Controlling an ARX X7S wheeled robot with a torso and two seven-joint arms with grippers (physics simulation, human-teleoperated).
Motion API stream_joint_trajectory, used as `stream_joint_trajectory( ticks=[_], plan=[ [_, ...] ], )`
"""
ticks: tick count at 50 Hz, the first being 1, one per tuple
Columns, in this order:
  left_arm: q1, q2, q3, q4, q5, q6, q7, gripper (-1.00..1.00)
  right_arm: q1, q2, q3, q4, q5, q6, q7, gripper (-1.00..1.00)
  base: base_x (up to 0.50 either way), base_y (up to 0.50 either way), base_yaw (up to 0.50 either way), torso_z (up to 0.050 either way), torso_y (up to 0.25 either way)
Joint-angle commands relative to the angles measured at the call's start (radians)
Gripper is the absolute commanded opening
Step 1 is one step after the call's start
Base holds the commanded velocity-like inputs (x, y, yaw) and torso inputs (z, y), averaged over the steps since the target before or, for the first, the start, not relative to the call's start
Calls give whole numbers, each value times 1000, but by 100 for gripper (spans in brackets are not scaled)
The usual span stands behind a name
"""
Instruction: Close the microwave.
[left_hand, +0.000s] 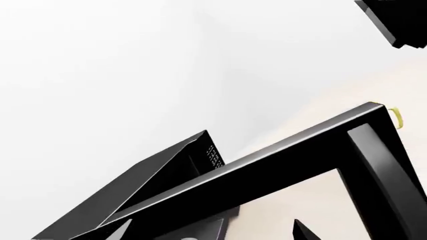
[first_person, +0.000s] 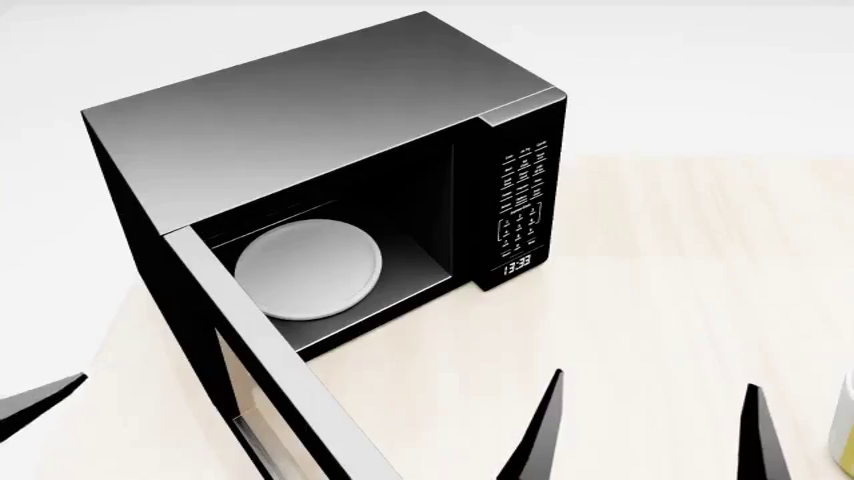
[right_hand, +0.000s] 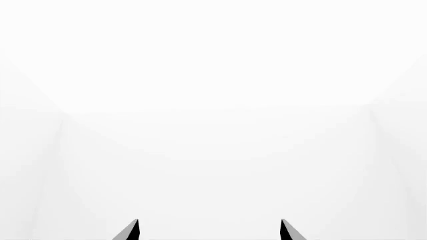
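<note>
Noting microwave (first_person: 334, 160) on bench (first_person: 667, 300), door (first_person: 267, 380) swung out toward my left end effector (first_person: 40, 395), nearer arm but spread unreadable; right end effector (first_person: 654, 430) spread wide, empty, well clear of door.

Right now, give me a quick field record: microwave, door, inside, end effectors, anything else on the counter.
microwave: large black boxy microwave on a pale counter
door: black glass-windowed door, swung wide open
inside: white round turntable plate, nothing on it
clock display: lit
left end effector: one fingertip in head view, left of door; state unclear
right end effector: open, holding nothing, in front of the microwave
other: yellowish object at frame edge, unidentifiable
</note>
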Motion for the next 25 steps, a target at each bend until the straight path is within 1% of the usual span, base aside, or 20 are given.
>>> stream_joint_trajectory(
  ticks=[1, 9, 17, 25],
  plan=[
    [-70, 45, 78, -91, 25, 25, 109, 100, 0, -4, 3, 6, -10, -2, -5, 100, 0, 0, 0, 0, 0],
    [-113, 97, 107, -165, 37, 55, 131, 100, 1, -1, -3, 12, -6, -6, -3, 100, 0, 0, 0, 0, 0],
    [-167, 158, 107, -253, 59, 90, 115, 100, 0, 3, -10, 16, -6, -8, 0, 100, 0, 0, 0, 0, 0],
    [-180, 189, 124, -288, 71, 110, 119, 100, -1, 7, -13, 16, -5, -8, 4, 100, 0, 0, 0, 0, 0]
  ],
)
